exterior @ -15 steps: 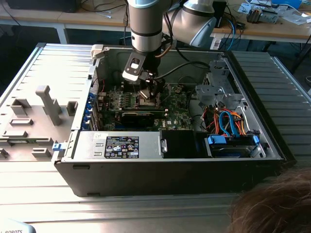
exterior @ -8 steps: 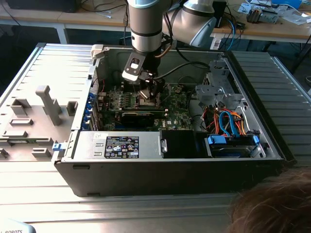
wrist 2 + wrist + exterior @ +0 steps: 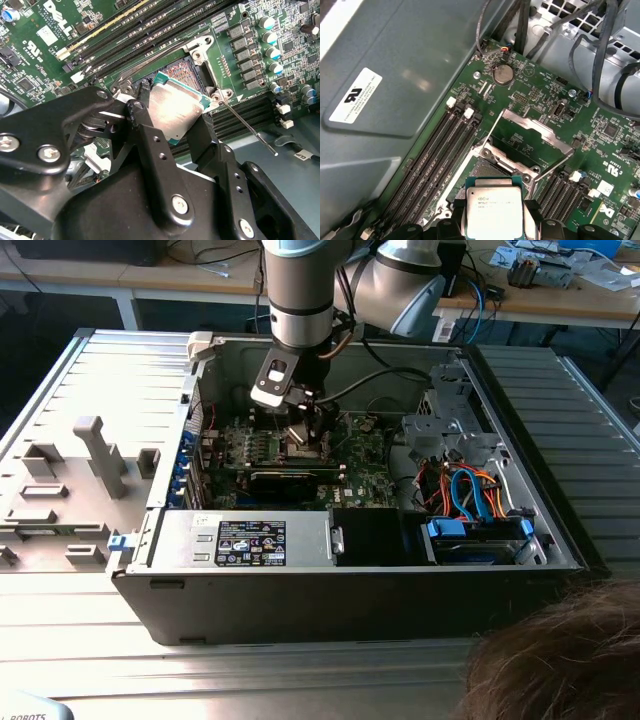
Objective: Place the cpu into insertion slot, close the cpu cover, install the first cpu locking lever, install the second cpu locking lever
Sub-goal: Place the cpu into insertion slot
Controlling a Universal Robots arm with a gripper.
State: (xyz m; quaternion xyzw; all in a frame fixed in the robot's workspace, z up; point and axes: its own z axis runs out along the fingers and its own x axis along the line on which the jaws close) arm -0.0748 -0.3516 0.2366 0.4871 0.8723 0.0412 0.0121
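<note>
My gripper point(image 3: 172, 120) is shut on the cpu point(image 3: 175, 102), a silvery square chip with a green edge, held by two opposite sides between black fingers point(image 3: 145, 135). The chip hangs tilted just above the insertion slot point(image 3: 184, 75), whose pin field shows past its far edge. In the first wrist view the cpu point(image 3: 492, 205) sits in the gripper point(image 3: 495, 212) near the slot point(image 3: 482, 170), and the cpu cover point(image 3: 535, 131) stands flipped open beyond it. Two thin locking levers point(image 3: 492, 131) point(image 3: 551, 167) stick up, unlatched. In the exterior view the gripper point(image 3: 300, 430) is deep inside the case.
The open computer case point(image 3: 350, 580) lies on a metal table. Long black memory slots point(image 3: 435, 155) flank the socket. Cables and a drive cage point(image 3: 470, 490) fill the exterior view's right. Grey fixtures point(image 3: 95, 455) stand at its left. A person's hair point(image 3: 560, 660) shows at its lower right.
</note>
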